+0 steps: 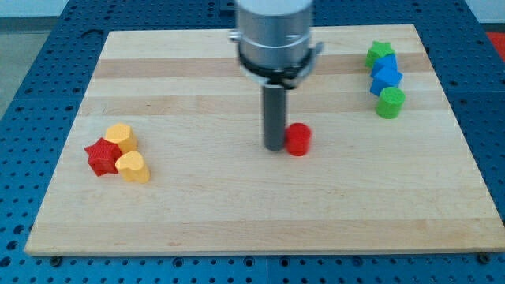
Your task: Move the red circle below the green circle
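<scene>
My tip (275, 147) stands near the middle of the frame on the pale wooden surface (237, 213), pressed against the left side of the red circle (298, 140), which sits just right of centre. I carry no pincer at all, only this straight dark rod under a grey cylindrical housing (275, 35) (so there is nothing to open or close, and nothing is gripped). The green circle (389, 102) lies well apart from the red one, in the upper right of the frame, at the bottom of a tight column: a blue block (386, 76) of faceted shape touches it from above, and a green star-like block (379, 54) tops the stack. At the left of the frame, a separate cluster huddles together: a red star (101, 157), a yellow block (121, 136) just above and right of it, and a yellow heart-like block (132, 167) at the lower right, all three touching. Blue perforated panels (31, 47) frame the surface on every side.
</scene>
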You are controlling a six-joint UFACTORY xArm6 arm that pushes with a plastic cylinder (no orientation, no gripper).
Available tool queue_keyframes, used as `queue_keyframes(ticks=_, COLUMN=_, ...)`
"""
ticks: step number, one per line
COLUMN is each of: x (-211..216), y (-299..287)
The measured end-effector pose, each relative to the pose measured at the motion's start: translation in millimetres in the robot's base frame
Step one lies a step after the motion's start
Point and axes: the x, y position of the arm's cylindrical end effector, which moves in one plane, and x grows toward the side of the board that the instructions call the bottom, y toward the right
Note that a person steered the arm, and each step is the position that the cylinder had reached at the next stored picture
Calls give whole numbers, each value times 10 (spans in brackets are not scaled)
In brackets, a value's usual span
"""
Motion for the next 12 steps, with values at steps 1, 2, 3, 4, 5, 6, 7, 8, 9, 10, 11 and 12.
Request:
queue_keyframes(ticks=1, x=0, y=393)
queue_keyframes(ticks=2, x=0, y=598)
queue_keyframes(ticks=3, x=1, y=645)
queue_keyframes(ticks=4, x=24, y=645)
queue_keyframes(ticks=5, x=11, y=736)
queue_keyframes(ticks=6, x=-1, y=906)
queue_keyframes(ticks=7, x=-1, y=1043)
queue_keyframes(ticks=8, x=-11, y=1147)
queue_keyframes(ticks=9, x=45, y=1174)
queue_keyframes(ticks=10, x=124, y=1188)
queue_keyframes(ticks=11, x=53, y=1223)
queue_keyframes(ticks=12, x=-43, y=1285)
